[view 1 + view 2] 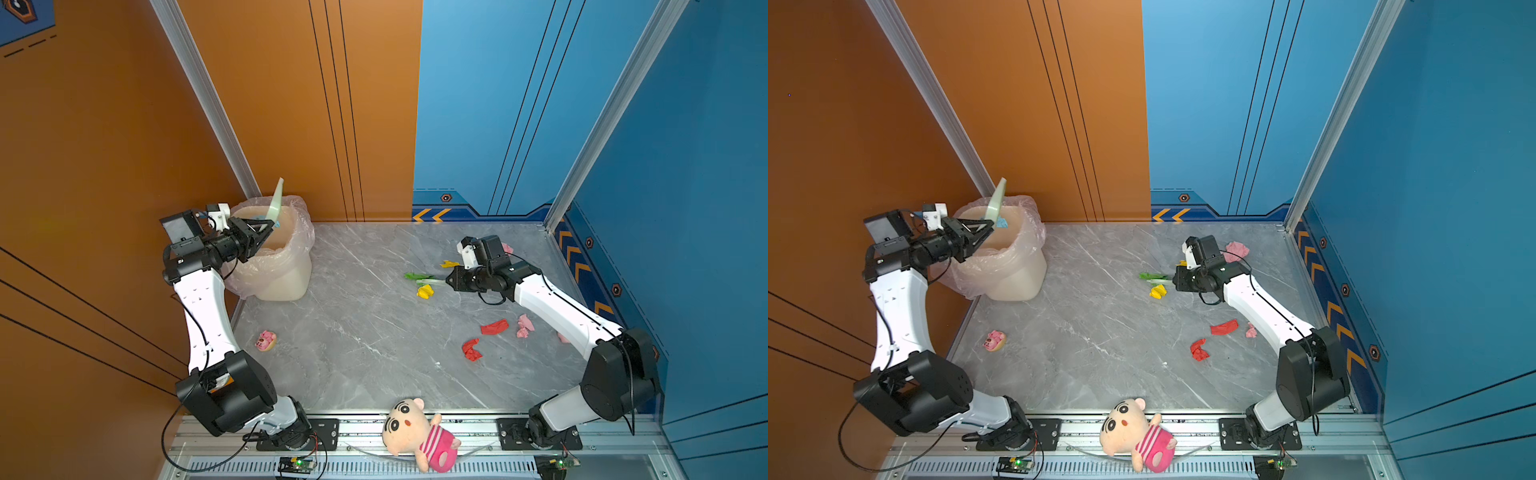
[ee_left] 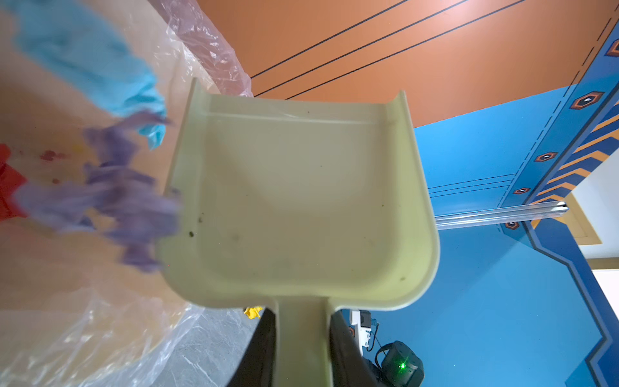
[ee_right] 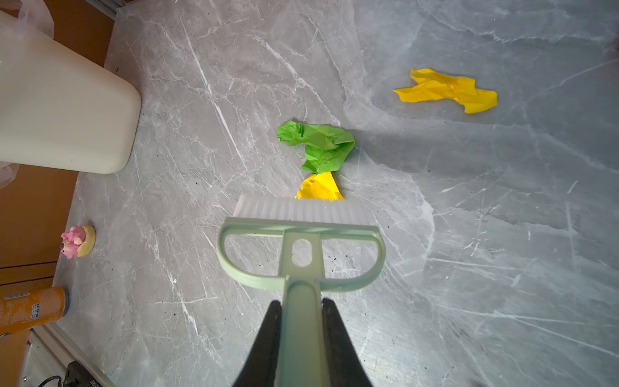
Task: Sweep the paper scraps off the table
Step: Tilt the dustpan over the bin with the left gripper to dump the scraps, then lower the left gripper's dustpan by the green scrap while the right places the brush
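Note:
My left gripper (image 2: 303,315) is shut on the handle of the pale green dustpan (image 2: 301,201), which is tilted up over the bin (image 1: 282,274). Blurred light blue (image 2: 90,63) and lilac (image 2: 124,194) paper scraps are beside the pan's edge, inside the bin. My right gripper (image 3: 299,303) is shut on the brush (image 3: 299,234), low over the table (image 1: 353,332). The bristles touch a yellow scrap (image 3: 320,189) next to a green one (image 3: 318,145). Another yellow scrap (image 3: 449,90) lies apart. Red scraps (image 1: 494,326) and pink scraps (image 1: 524,326) lie beside the right arm.
The cream bin, lined with a clear plastic bag, stands at the table's back left corner. A small pink toy (image 1: 266,340) sits near the left edge. A plush doll (image 1: 419,432) lies on the front rail. An orange can (image 3: 31,310) stands near the table's front left corner.

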You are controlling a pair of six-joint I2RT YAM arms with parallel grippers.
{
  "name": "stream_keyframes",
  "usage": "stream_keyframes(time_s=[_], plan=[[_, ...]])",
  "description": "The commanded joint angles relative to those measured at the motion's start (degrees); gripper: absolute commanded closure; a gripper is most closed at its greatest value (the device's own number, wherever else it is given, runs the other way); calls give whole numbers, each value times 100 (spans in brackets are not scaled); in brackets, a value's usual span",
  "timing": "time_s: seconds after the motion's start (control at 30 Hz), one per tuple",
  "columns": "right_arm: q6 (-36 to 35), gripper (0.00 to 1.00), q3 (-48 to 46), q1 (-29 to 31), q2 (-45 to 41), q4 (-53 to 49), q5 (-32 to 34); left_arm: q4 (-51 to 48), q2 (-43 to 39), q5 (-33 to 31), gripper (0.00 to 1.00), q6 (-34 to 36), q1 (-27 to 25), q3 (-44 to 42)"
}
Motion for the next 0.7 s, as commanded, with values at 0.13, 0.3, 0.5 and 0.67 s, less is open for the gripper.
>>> stream_keyframes(time_s=[0.13, 0.3, 0.5, 0.67], plan=[[-17, 100, -31, -42, 6, 136, -84, 1181, -68, 456, 79, -965, 55, -361], [-78, 100, -15, -42, -3, 69, 4, 1179, -112, 438, 79, -929, 50, -378], [-143, 100, 19, -111, -132, -22, 231, 885, -609, -219, 80, -120, -228, -262], [-52, 100, 200, -145, -196, 1, 984, 300, -1242, -1391, 80, 897, -971, -219]])
